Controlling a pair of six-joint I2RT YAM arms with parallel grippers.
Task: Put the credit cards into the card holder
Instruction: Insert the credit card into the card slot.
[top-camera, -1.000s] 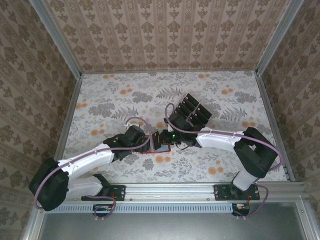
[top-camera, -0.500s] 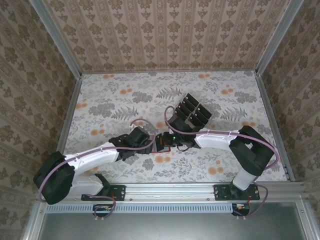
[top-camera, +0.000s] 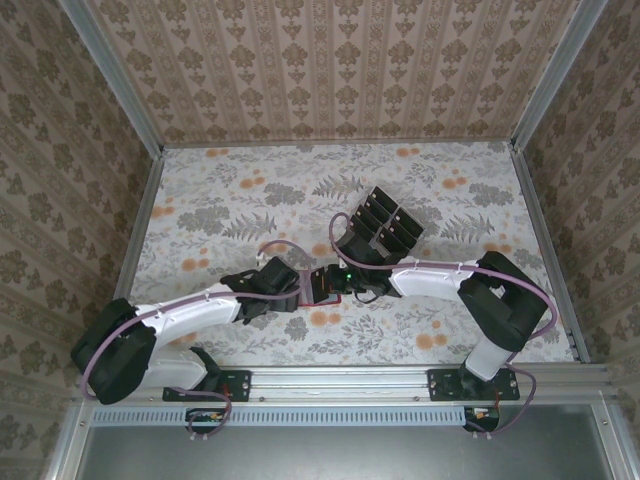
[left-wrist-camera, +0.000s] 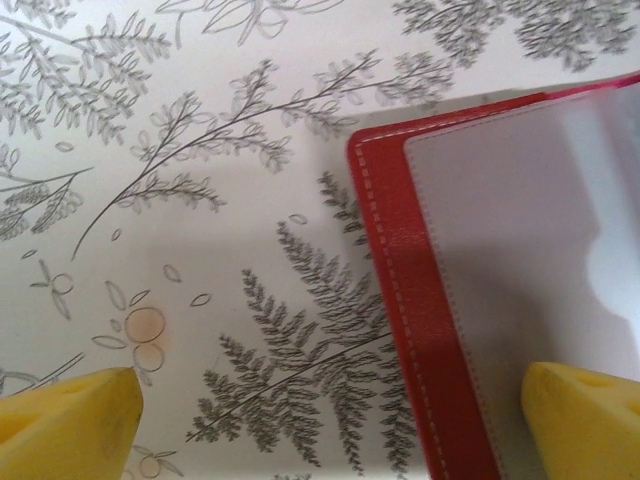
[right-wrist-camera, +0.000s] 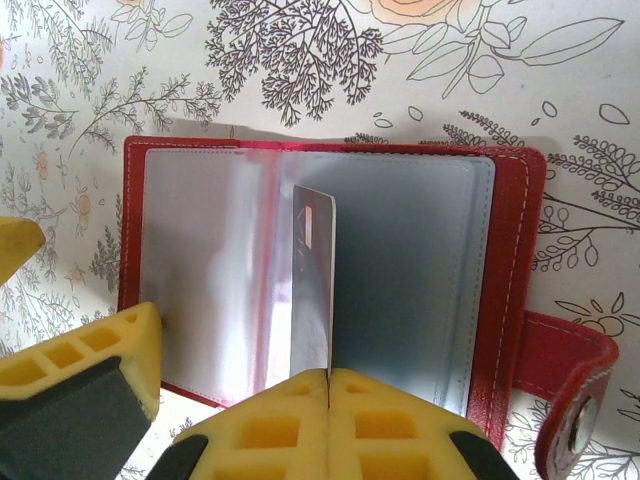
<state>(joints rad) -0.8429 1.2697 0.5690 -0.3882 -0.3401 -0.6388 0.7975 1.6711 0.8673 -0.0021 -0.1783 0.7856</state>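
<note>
Table top (top-camera: 230, 200) covered in a pale floral print, grey ferns and orange blooms. Back wall (top-camera: 330, 70) and side walls (top-camera: 50, 200) in beige damask-stripe wallpaper. Aluminium corner posts (top-camera: 112, 85), slotted aluminium rail (top-camera: 340, 384) along the near edge. Soft, even light.

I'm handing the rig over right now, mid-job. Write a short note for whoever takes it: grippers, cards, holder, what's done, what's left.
Left gripper: open, low at the card holder, one finger over its corner.
Right gripper: shut on one credit card, held on edge over the holder's middle.
Card holder: lies open on the table; its sleeves look empty.
Other credit cards: standing in the slotted tray.
Done: one card picked up.
Left: slide it into a sleeve, then do the rest.
</note>
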